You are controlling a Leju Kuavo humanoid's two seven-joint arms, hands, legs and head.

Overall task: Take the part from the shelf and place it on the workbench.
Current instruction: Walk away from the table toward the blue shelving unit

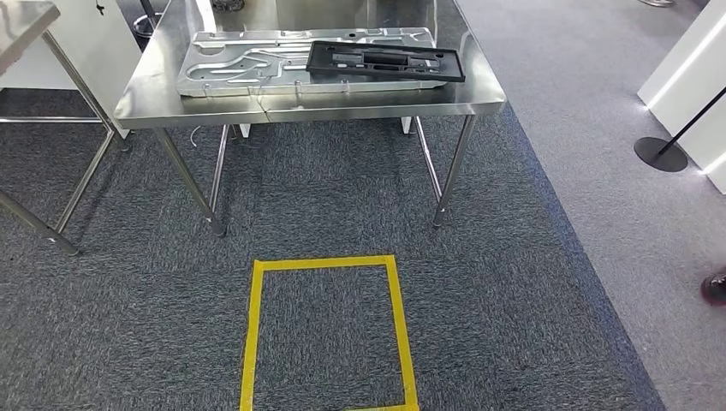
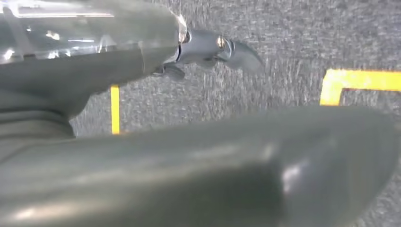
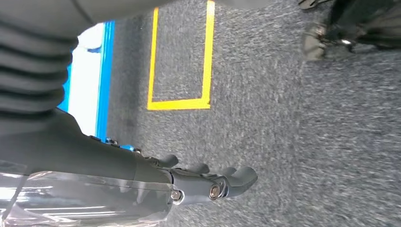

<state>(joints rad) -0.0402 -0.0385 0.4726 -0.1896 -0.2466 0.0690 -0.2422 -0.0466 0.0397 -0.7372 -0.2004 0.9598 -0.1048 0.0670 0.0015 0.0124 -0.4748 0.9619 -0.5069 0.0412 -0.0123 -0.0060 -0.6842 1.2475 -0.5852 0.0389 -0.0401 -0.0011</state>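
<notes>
Left hand: in your left wrist view the left hand (image 2: 203,52) hangs over grey carpet (image 2: 283,42). Its thick thumb blurs across the near part of the picture and one dark finger reaches out beyond the ribbed cover. You see nothing in it, and it is released.

Right hand: your right wrist view shows the right hand (image 3: 208,182) over the same carpet, its dark fingers side by side, apart from the thumb and lightly bent, released and holding nothing.

Floor marks: the head view gives you a yellow tape rectangle (image 1: 253,334) on the carpet straight ahead, nearest of all. The left wrist view catches pieces of yellow tape, and the right wrist view shows one end of a yellow rectangle beside a blue-edged white panel (image 3: 87,80).

Workbench: beyond the tape, the head view shows the steel workbench (image 1: 300,104) on thin legs. The wrist views give you floor where the head view gives you the bench.

Part: the black part (image 1: 385,62) lies flat on a silver stamped metal panel (image 1: 248,64), toward the right end of the workbench top, its right end reaching just past the panel's right edge.

Surroundings: a second steel table (image 1: 21,26) stands at the left edge, a black stanchion base (image 1: 661,154) sits on the lighter floor at right, and a dark shoe (image 1: 715,288) shows at the right edge.
</notes>
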